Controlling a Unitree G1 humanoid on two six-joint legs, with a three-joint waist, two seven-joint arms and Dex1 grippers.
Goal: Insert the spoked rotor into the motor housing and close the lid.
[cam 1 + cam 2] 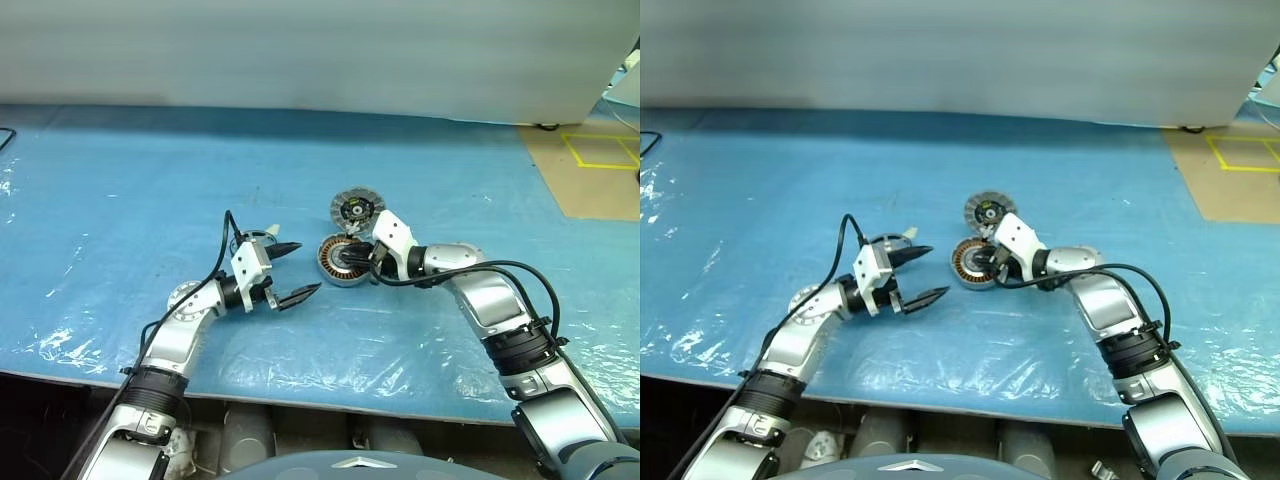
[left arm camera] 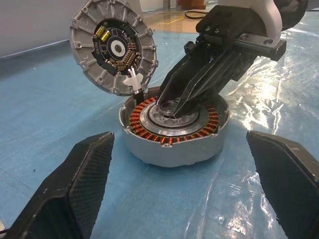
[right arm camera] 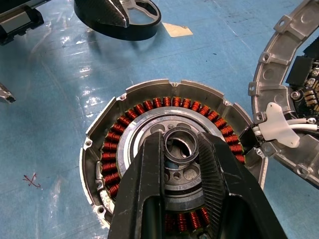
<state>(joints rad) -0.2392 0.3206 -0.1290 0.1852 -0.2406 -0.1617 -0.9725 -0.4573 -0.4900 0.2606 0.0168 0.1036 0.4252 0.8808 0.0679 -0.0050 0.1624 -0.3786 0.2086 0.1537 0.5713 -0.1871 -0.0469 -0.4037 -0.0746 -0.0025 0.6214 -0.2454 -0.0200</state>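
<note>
My right gripper [image 3: 182, 149] stood over the middle of the motor housing [image 1: 343, 262], fingers drawn nearly together and pinching a small dark ring at the housing's pale centre, inside the circle of copper windings. Whether that ring was a separate part or the housing's own hub, I could not tell. The housing lay flat on the blue table cover [image 1: 120, 180], mouth upward. The lid [image 1: 352, 210] stood tilted on edge just behind the housing, touching its far rim and tied to it by a short white lead, its black hub facing the housing.

My left gripper [image 1: 290, 272] hung level beside the housing on my left, fingers spread wide and empty, tips pointed toward it. The spoked rotor [image 1: 252, 240] lay flat on the cover just behind that gripper, on the side away from the housing.

I judged the left gripper the nearer tool for the rotor; it would have to turn back from the housing to reach it.
</note>
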